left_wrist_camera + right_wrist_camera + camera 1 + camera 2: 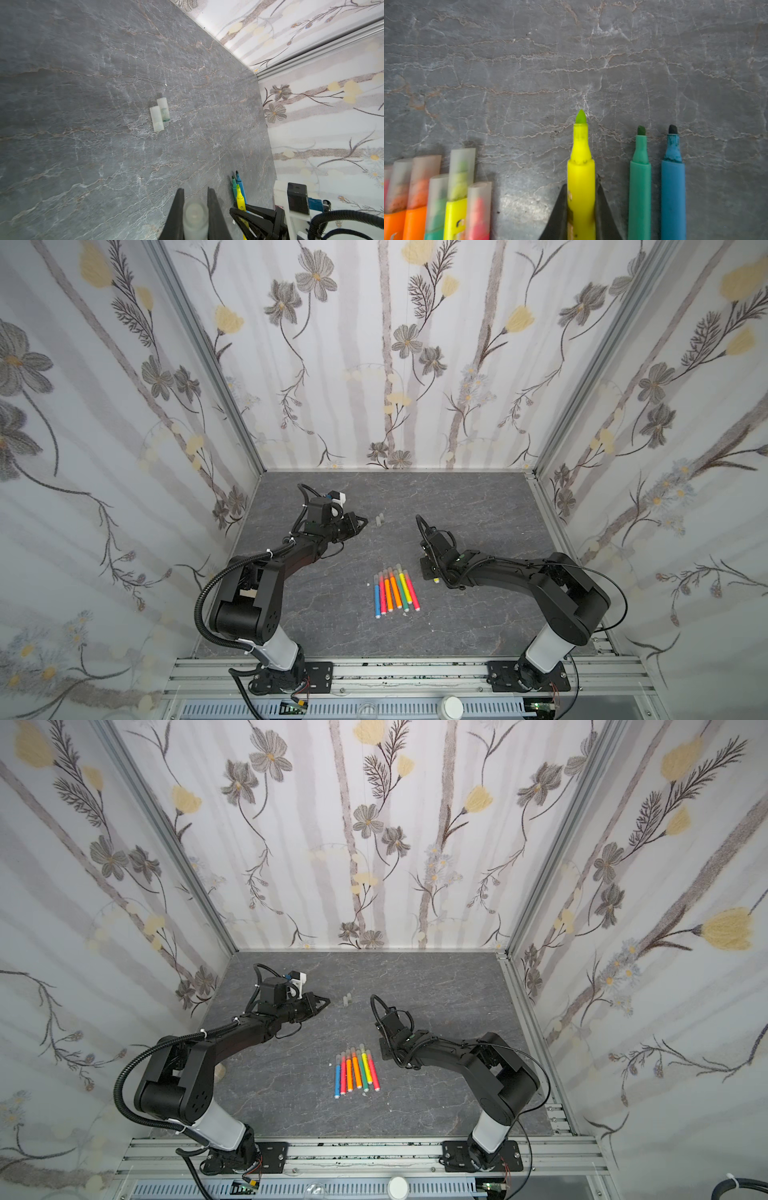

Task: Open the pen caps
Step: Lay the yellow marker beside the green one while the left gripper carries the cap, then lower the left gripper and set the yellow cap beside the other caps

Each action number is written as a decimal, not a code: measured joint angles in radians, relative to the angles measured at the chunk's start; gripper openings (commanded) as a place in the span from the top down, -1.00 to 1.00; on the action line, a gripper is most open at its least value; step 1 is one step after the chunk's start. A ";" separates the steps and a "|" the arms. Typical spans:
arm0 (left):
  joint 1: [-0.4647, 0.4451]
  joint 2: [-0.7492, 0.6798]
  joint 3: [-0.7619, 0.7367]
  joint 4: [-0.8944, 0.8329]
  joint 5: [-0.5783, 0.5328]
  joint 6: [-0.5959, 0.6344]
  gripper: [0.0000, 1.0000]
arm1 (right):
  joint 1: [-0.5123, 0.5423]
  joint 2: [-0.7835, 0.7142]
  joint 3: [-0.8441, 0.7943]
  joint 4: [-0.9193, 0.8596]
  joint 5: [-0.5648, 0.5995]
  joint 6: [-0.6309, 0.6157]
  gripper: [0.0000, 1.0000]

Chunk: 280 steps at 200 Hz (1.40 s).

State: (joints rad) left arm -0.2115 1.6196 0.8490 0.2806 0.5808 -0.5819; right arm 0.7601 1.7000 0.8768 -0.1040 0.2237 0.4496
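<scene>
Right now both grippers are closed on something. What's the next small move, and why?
Probably the left gripper should ease toward the two loose caps lying just ahead of it and open, dropping its cap beside them. That cap is already off: the yellow pen in the right gripper shows a bare tip. Capped pens in the row are not yet done.

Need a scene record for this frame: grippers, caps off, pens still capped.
left gripper: shut on a translucent whitish plastic cap
right gripper: shut on an uncapped yellow marker pen
loose caps: two, lying side by side on the grey stone-pattern table
uncapped on table: green pen, blue pen, beside the yellow one
capped pens: row of seven, caps on
progress: three opened
</scene>
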 measured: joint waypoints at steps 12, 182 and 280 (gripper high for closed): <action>0.005 0.000 -0.005 0.000 0.001 0.003 1.00 | 0.000 0.006 0.005 -0.007 0.011 -0.006 0.90; 0.023 0.023 -0.032 0.022 0.018 0.010 1.00 | 0.001 0.022 0.016 -0.058 0.074 -0.017 0.52; 0.017 0.268 0.152 0.029 0.003 0.018 1.00 | 0.009 -0.100 0.018 -0.063 0.100 -0.040 0.35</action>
State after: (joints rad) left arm -0.1944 1.8877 1.0008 0.3099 0.5842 -0.5640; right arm 0.7689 1.6001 0.8944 -0.1673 0.3237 0.4099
